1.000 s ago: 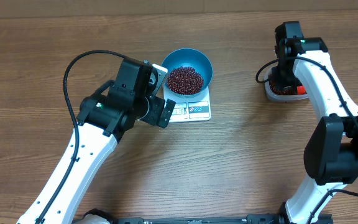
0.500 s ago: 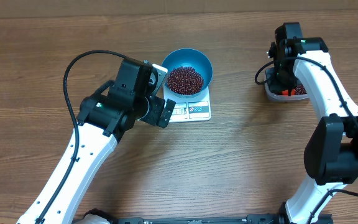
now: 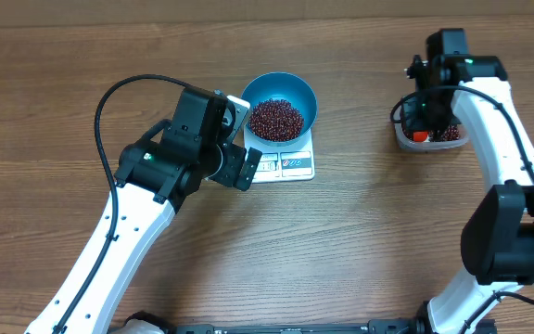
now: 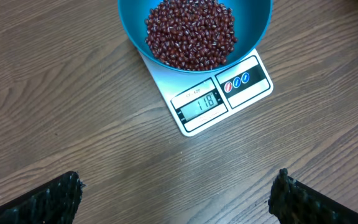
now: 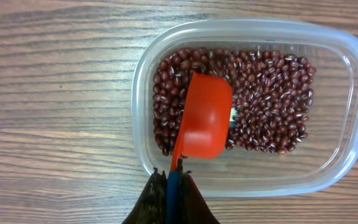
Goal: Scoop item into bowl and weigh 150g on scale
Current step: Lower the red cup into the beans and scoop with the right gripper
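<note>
On the scale (image 3: 295, 165), near the middle of the table (image 3: 360, 241), stands the blue bowl (image 3: 306, 100). It covers the rear of the platform and leaves the front strip with the display and buttons exposed. A heap of dark red beans (image 3: 275, 119) fills the bottom of the bowl. The display reads 118 in the left wrist view.

Left gripper (image 4: 178, 180): released. The jaws are spread wide with nothing between them. It hangs above bare table just in front of the scale's front edge, not touching the scale or the bowl.

Right gripper (image 5: 171, 180): clenched on the handle of a red scoop (image 5: 204, 124). It is positioned over a clear plastic tub (image 5: 260, 25) at the far right of the table, well apart from the scale. The tub holds a shallow layer of the same beans. The scoop's cup lies among these beans toward the left half of the tub, with the handle crossing the near rim. Whether the cup contains beans cannot be determined from these views.
</note>
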Available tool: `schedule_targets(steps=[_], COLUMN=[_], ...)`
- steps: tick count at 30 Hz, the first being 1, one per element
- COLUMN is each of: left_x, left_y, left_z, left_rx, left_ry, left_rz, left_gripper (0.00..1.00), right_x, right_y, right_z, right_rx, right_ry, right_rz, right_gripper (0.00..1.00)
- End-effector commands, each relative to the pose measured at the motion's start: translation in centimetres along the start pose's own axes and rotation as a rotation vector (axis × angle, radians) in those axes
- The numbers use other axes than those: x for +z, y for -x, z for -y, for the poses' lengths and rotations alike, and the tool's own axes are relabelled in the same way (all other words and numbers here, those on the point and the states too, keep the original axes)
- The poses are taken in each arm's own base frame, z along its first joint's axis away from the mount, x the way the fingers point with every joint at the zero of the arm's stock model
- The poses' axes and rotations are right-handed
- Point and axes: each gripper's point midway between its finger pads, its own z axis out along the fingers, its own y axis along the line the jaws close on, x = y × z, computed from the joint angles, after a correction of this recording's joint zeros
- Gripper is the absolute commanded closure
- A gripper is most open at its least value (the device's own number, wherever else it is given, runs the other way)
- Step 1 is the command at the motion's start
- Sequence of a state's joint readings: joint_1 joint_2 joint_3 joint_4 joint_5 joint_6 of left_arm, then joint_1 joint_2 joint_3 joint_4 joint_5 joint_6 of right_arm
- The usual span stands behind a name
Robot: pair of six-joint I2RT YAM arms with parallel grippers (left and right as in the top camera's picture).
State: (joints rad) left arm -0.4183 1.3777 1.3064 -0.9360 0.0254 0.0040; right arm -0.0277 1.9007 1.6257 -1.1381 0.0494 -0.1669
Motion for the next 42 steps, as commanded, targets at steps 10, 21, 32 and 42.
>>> schedule_targets(steps=[10,21,32,42], left_x=[0.0,0.0,0.0,0.0], left_y=[0.4,0.4,0.4,0.4], left_z=[0.0,0.0,0.0,0.0], left_rx=[0.02,0.02,0.02,0.02], left_ry=[0.003,0.003,0.003,0.003], left_rz=[0.007,0.007,0.007,0.007], left_gripper=[0.0,0.01,0.0,0.01], right_x=[-1.5,-2.1,-2.2,-1.6], right_y=[0.2,0.3,0.0,-0.5], right_z=[1.0,1.7,3.3,3.1], right_rx=[0.118,0.162,0.202,0.214], right_ry=[0.203,0.327,0.344,0.417], right_rz=[0.063,0.097,0.112,0.119], right_gripper=[0.96,0.96,0.96,0.96])
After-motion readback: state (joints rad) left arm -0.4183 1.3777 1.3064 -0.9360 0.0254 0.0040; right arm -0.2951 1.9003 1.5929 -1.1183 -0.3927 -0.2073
